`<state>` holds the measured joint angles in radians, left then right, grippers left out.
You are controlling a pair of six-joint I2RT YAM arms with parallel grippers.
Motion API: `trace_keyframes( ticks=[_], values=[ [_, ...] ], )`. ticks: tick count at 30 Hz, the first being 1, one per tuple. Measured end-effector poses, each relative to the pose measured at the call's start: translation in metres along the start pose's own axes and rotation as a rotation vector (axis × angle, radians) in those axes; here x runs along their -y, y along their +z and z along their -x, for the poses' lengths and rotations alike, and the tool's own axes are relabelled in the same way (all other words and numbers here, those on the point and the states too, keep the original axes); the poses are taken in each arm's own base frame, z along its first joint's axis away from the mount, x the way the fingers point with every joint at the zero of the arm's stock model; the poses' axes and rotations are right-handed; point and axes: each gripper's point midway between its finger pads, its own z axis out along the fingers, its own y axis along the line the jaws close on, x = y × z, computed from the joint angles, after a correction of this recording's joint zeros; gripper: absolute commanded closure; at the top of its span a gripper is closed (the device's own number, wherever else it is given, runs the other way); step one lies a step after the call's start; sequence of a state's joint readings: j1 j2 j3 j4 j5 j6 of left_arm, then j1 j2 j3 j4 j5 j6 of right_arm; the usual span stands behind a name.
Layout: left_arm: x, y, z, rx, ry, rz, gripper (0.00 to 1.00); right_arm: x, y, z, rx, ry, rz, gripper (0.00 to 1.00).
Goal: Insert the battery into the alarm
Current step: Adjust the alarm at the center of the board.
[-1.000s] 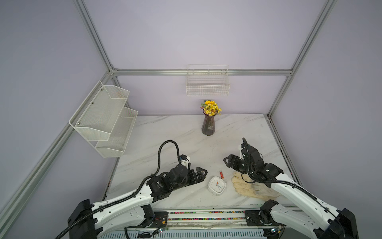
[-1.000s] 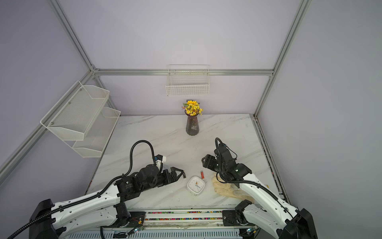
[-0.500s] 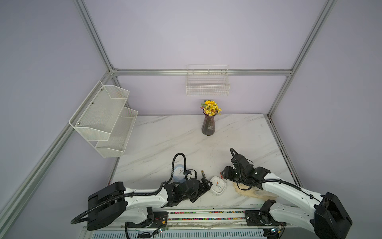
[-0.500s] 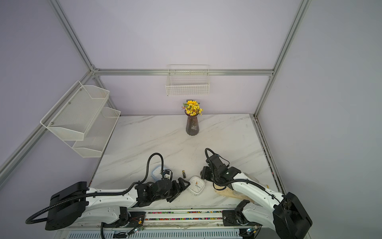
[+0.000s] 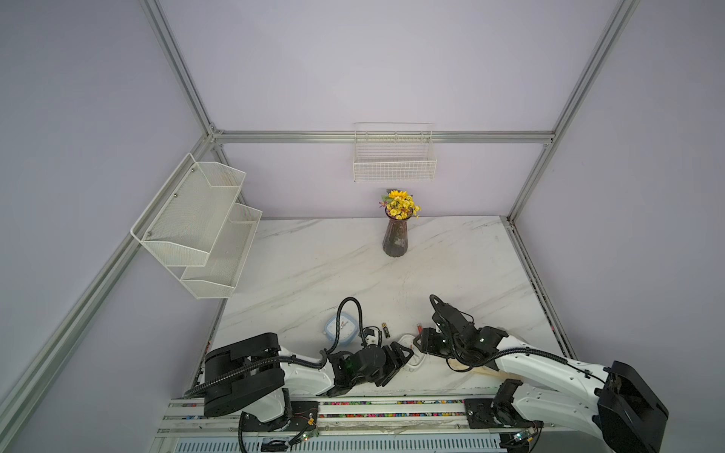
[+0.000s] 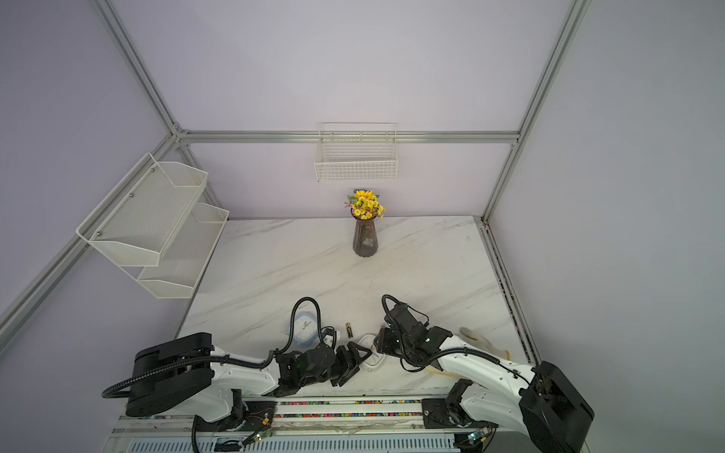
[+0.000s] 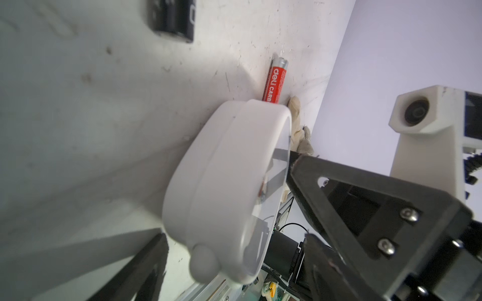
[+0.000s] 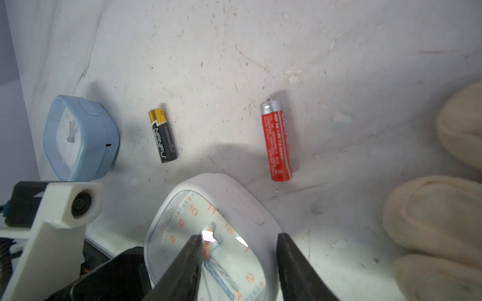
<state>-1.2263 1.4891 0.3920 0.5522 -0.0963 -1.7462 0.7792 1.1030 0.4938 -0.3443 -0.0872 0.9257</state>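
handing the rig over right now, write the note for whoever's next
Left gripper: jaws straddle the white alarm; grip not clear.
Right gripper: open, over the alarm's face.
Red battery and black battery lie loose nearby, blue alarm beyond the black one.
Done: no battery picked up or inserted.
To do: reach the battery compartment, pick a battery, insert it.

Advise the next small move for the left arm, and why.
Probably close the left gripper on the white alarm clock. Its jaws already stand on either side of the clock. The clock lies face up, so its battery side is hidden and likely needs turning over. The red battery and black battery lie loose on the table.
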Motion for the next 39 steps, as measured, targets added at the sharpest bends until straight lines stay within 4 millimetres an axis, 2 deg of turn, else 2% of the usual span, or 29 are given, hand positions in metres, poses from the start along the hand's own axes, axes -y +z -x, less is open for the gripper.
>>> trace_keyframes(
  ticks=[5,30,39],
  values=[
    [-0.001,0.003,0.006,0.037,0.001,-0.012,0.25,-0.003,0.007,-0.006,-0.016,0.005,-0.001,0.53],
    [-0.006,0.001,0.023,0.133,0.008,-0.033,0.41,-0.010,0.011,-0.006,0.030,0.051,0.048,0.57],
    [0.014,-0.011,0.028,0.166,-0.008,-0.099,0.41,-0.013,0.009,-0.003,0.047,0.071,0.069,0.58]
  ],
)
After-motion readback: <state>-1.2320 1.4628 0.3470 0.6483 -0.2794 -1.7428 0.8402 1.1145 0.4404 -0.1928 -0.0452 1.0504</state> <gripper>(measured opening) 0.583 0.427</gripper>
